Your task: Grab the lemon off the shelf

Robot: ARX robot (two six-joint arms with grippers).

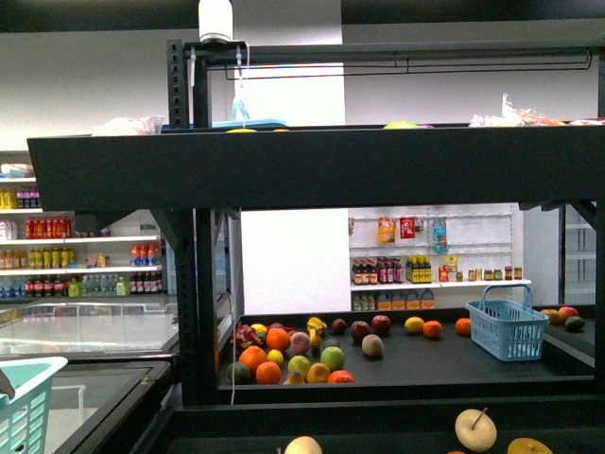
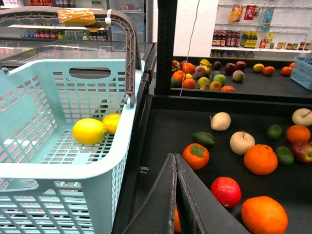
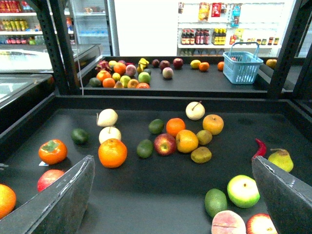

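The shelf point(image 1: 284, 168) is a black tiered rack, and its lower tray point(image 3: 146, 195) holds scattered fruit. Two yellow lemons point(image 2: 89, 131) lie in a pale blue basket point(image 2: 58, 170) beside the tray. A yellow fruit point(image 3: 213, 124) and a yellow-orange one point(image 3: 186, 141) sit mid-tray; I cannot tell if either is a lemon. My left gripper point(image 2: 175, 158) is shut and empty, low over the tray's near left corner by a persimmon point(image 2: 196, 156). My right gripper point(image 3: 171, 160) is wide open over bare tray, nothing between its fingers point(image 3: 63, 195).
Oranges point(image 3: 112, 152), apples point(image 3: 165, 144), avocados point(image 3: 145, 148), pears point(image 3: 280, 160) and a red chilli point(image 3: 259, 147) dot the tray. A farther tray carries more fruit point(image 1: 302, 355) and a small blue basket point(image 1: 508, 326). Black uprights point(image 3: 58, 44) flank the tray. Store shelves with bottles stand behind.
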